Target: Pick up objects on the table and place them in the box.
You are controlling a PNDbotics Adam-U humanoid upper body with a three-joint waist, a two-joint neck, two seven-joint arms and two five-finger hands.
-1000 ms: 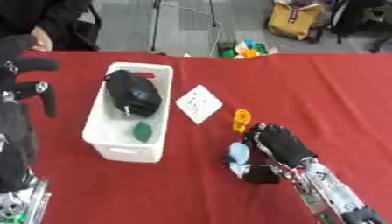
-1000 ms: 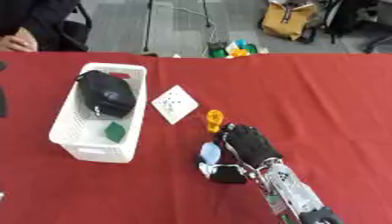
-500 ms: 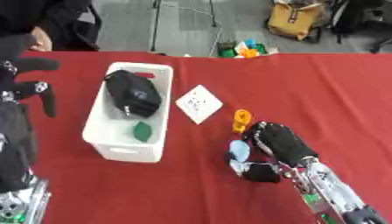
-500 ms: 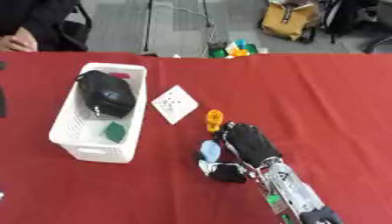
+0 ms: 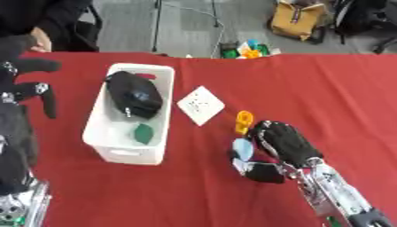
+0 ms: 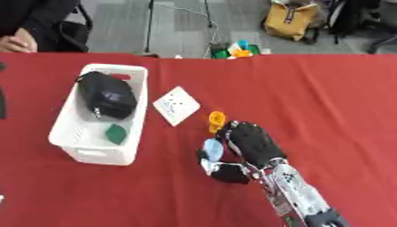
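While the right hand (image 5: 283,144) curls round a pale blue object (image 5: 243,149), an orange piece (image 5: 244,121) stands upright. The left hand (image 5: 27,91) hangs open beside the box (image 5: 159,133).

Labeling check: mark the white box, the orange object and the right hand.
white box (image 5: 100,145), left eye view, near wall.
orange object (image 5: 244,120), left eye view, its middle.
right hand (image 5: 288,142), left eye view, back of the hand.

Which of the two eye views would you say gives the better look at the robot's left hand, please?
The left eye view shows it best: the left hand stands raised at the picture's left edge, beside the white box, dark fingers spread and holding nothing. The right eye view shows only a dark sliver of it at its left edge.
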